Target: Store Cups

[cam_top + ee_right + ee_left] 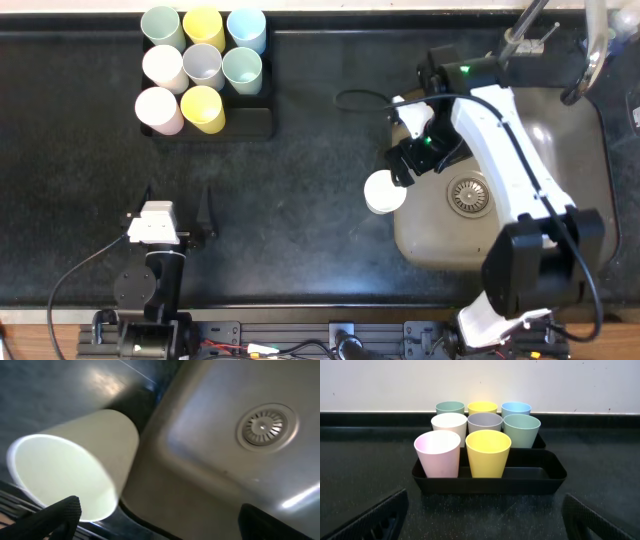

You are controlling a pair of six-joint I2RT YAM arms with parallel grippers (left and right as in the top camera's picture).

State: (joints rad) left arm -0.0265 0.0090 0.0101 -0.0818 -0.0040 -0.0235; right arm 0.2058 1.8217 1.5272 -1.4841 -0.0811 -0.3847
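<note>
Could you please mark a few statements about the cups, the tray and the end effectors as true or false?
1. The tray holds eight cups. True.
2. The white cup near the right end effector sits in the tray. False: it is at the sink's edge.
3. The left end effector is open. True.
4. Every tray slot is filled. False: the corner slot beside a yellow cup is empty.

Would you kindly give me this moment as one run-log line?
left fingers: open, facing tray | tray: eight cups, one corner free | right fingers: open, by white cup at sink edge
</note>
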